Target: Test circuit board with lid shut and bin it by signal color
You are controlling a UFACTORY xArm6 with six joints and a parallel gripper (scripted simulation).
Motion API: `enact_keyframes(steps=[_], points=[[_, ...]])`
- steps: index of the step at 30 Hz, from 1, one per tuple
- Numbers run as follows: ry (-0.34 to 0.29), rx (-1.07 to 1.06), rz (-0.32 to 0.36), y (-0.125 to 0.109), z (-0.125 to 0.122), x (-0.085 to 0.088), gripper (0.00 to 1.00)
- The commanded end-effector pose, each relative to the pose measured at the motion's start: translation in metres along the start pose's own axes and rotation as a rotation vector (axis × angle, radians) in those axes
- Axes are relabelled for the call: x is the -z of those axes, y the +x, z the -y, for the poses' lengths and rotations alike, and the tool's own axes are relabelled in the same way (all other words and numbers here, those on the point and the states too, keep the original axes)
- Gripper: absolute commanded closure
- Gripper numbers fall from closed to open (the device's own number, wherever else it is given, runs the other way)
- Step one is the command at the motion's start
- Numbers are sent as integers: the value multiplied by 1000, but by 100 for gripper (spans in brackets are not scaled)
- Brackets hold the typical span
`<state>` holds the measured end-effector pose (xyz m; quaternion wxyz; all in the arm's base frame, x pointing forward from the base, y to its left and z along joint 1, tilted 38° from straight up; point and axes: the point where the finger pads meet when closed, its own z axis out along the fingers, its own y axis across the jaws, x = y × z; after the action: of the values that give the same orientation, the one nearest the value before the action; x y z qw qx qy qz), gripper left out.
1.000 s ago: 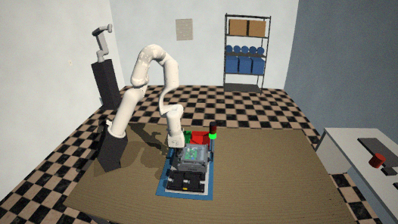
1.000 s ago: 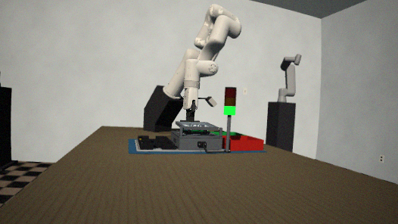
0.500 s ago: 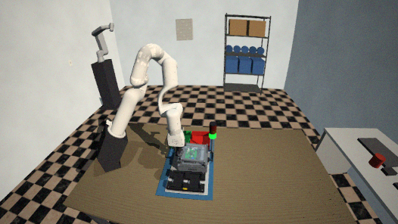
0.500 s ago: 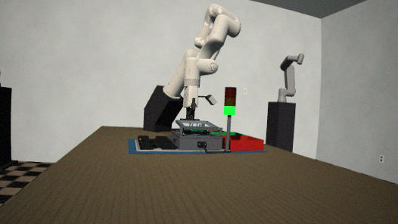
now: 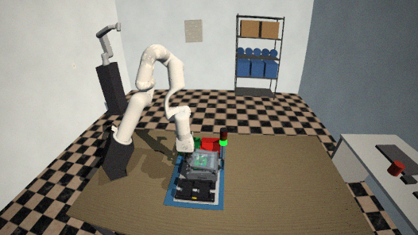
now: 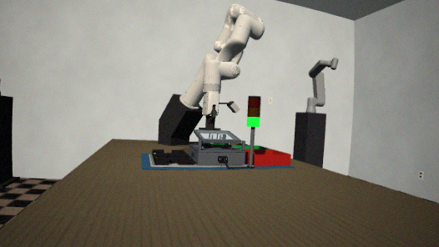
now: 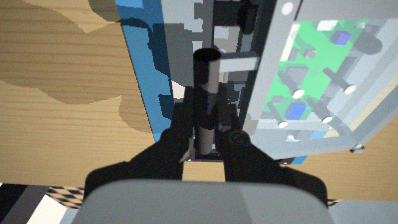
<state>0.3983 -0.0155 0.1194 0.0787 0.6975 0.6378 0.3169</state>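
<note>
The grey tester (image 5: 203, 168) stands on the blue mat, with its clear lid (image 6: 216, 135) tilted up partway. The green circuit board (image 7: 320, 70) lies face up under the lid; it also shows in the top view (image 5: 202, 160). My gripper (image 7: 205, 100) is shut on the lid's dark cylindrical handle (image 7: 206, 85) at the tester's side. It also shows in the exterior view (image 6: 209, 123), just above the lid's raised edge. The signal tower (image 6: 253, 122) beside the tester shows green.
The black tray (image 5: 195, 190) lies on the mat in front of the tester, both pockets looking empty. The red bin (image 5: 210, 144) and the green bin (image 5: 196, 142) stand behind the tester. A second table (image 5: 381, 167) stands at the right.
</note>
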Motion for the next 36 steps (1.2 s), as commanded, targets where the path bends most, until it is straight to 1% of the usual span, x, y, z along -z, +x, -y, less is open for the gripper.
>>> enact_keyframes(steps=[1, 7, 17, 19, 28, 34, 36], points=[[-2, 0, 1, 0, -2, 5, 100], [-2, 0, 0, 0, -4, 12, 100], [-2, 1, 0, 0, -9, 30, 100], [-2, 1, 0, 0, -9, 30, 100], [-2, 0, 1, 0, -17, 49, 100], [-2, 0, 1, 0, -27, 67, 100], [-2, 0, 1, 0, -27, 67, 100]])
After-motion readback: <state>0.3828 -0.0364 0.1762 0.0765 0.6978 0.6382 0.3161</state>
